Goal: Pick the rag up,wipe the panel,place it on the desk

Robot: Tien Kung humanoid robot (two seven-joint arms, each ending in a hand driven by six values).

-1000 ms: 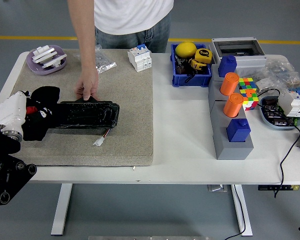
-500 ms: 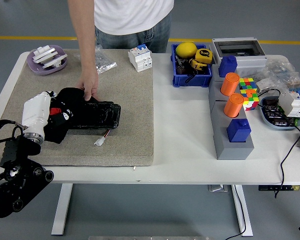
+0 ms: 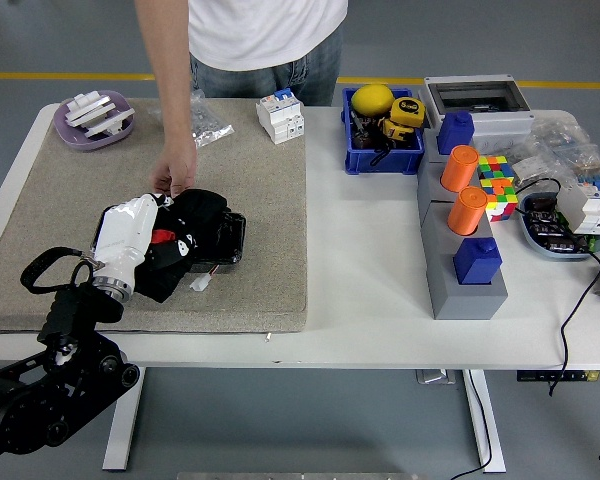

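Currently on the worktop the beige mat carries the black panel, mostly covered by the black rag that the left robot hand is clamped on, while a person's hand touches the panel's far edge.

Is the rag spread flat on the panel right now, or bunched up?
Bunched up. The black rag sits in a crumpled heap under the left hand, covering most of the black panel; only the panel's right end shows.
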